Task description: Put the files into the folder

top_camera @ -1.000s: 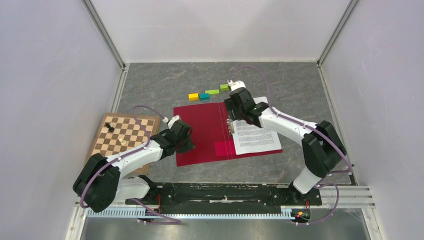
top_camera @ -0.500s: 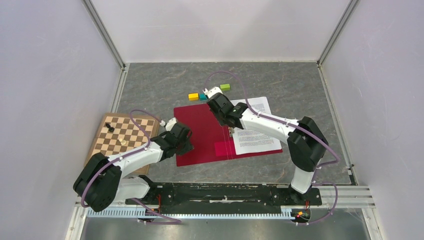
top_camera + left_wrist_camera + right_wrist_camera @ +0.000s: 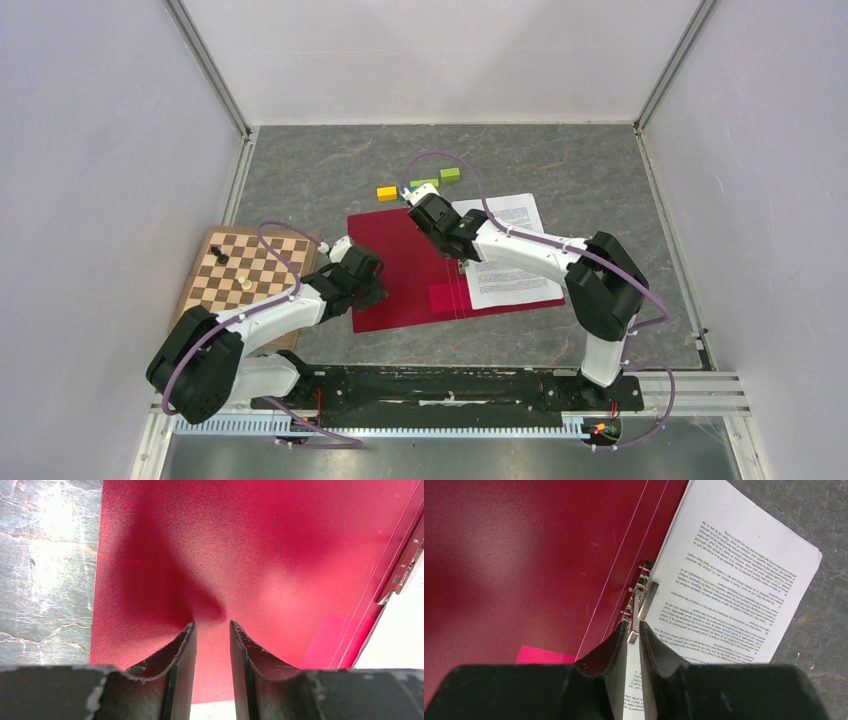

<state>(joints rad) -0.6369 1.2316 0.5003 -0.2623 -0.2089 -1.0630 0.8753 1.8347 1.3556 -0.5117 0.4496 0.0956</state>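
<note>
— Where to find the files (image 3: 729, 580)?

— Lying print-up on the right leaf of the open folder (image 3: 524, 555), left edge at the metal clip (image 3: 640, 587) by the spine, far corner hanging over onto the grey table (image 3: 300, 170).

— And the two arms?

— For the right gripper (image 3: 634, 630): closing on the clip's lever, by the look of it. For the left gripper (image 3: 211, 630): tips a narrow slit apart, nothing between them, at the near edge of the left cover. Touching it or not, impossible to say.

— Likely to handle how?

— Lightly and limply, in all probability: thin loose sheets, apt to fan out or slide on the slick cover. Best taken at the overhanging corner, with the whole stack pinched at once rather than pushed from one side. Stiffer going expected from the sprung clip, so worth steadying the cover while raising it.
</note>
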